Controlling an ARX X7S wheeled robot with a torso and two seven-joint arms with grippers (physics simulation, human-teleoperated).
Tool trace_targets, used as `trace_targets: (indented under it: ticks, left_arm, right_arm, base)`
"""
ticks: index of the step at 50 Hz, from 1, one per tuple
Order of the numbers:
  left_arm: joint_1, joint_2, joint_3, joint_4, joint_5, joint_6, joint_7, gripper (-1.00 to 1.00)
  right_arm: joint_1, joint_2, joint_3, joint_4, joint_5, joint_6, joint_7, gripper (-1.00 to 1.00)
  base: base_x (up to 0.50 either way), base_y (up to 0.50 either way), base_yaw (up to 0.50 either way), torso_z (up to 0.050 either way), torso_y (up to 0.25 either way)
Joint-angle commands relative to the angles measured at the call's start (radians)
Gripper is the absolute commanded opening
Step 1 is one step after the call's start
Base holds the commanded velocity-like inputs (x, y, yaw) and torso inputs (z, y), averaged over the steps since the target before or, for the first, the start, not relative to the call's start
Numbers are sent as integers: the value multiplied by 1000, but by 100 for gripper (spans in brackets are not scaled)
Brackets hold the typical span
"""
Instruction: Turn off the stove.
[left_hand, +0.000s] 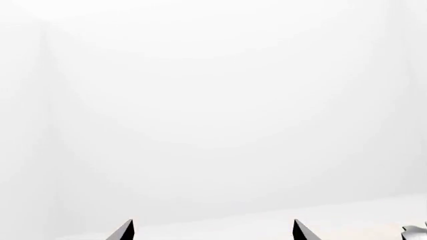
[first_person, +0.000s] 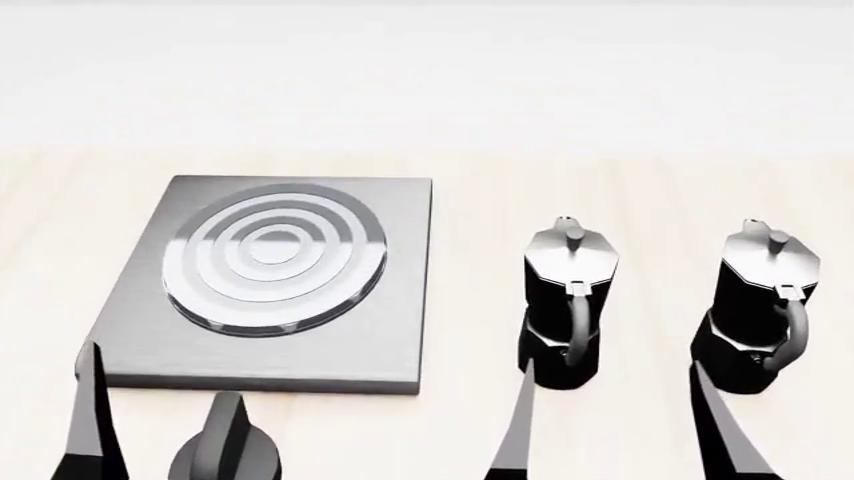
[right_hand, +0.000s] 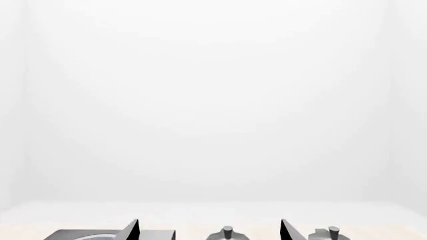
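We see the stove (first_person: 374, 330), a flat grey metal plate with a ringed burner, lying on the pale surface (first_person: 467, 200) at the left of the head view. Its knob (first_person: 227, 450) stands apart, just in front of the plate's near edge.

Our left gripper (first_person: 160, 420) has its jaws spread wide, one fingertip at the plate's near left corner and the knob rising on the other side of the gap. Our right gripper (first_person: 614, 420) is likewise spread, its tips in front of the two moka pots (first_person: 571, 300), touching neither.

We judge the knob rigid and fixed in place, so it should turn rather than lift. Its raised central ridge looks like the best hold: pinching across that ridge should stop the jaws slipping on the smooth black rim. The wrist views show mostly white wall.
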Motion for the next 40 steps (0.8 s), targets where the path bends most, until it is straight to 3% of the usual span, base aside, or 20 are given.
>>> trace_targets:
  ticks: [1,40]
  left_arm:
    - [-2,-6,7,-6,-1,-2,-7,100]
    - [-8,-23,18,-10,-20,-6,-28,100]
  right_arm:
    - [0,8,-8,5,5,-1,4,100]
    - [6,27,-26,20,19,-13,19,100]
  base:
    - [0,0,0,0,0]
    - [0,0,0,-6,-133]
